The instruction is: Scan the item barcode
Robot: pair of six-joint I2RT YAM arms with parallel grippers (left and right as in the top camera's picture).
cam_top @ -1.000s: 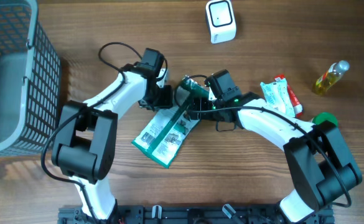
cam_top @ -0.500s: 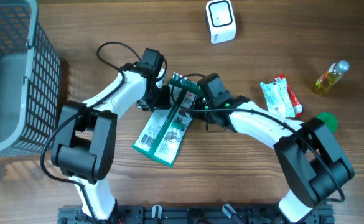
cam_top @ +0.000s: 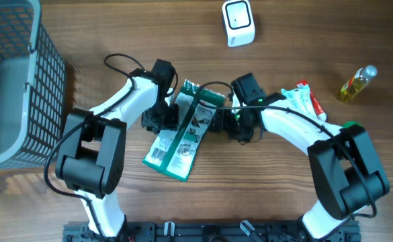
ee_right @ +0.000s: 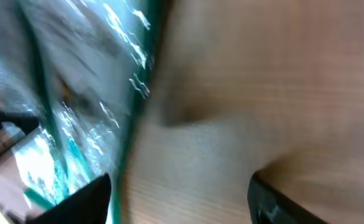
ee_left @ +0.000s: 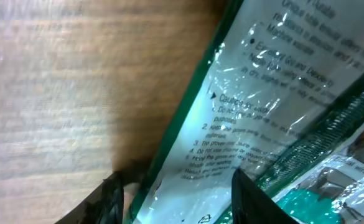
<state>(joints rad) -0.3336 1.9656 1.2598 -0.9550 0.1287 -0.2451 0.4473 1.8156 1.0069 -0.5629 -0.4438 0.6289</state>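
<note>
The item is a flat green-and-white plastic package (cam_top: 183, 134) lying slantwise mid-table; I can make out its barcode. My left gripper (cam_top: 164, 117) sits at the package's left edge. In the left wrist view the package (ee_left: 256, 118) fills most of the gap of the left gripper (ee_left: 178, 202), whose jaws stand apart with a strip of wood showing beside the left finger (ee_left: 112, 199). My right gripper (cam_top: 235, 124) is just right of the package's upper end. In the blurred right wrist view the right gripper (ee_right: 182, 196) is open over bare wood, with the package's edge (ee_right: 129, 124) by its left finger.
A white scanner (cam_top: 238, 23) stands at the back centre. A grey mesh basket (cam_top: 45, 64) fills the far left. Snack packets (cam_top: 303, 104), a small oil bottle (cam_top: 357, 82) and a green lid (cam_top: 349, 126) lie to the right.
My right gripper has moved a little towards me and partly closed. The package's upper end has shifted left. My left gripper has slid down along the package's left edge.
</note>
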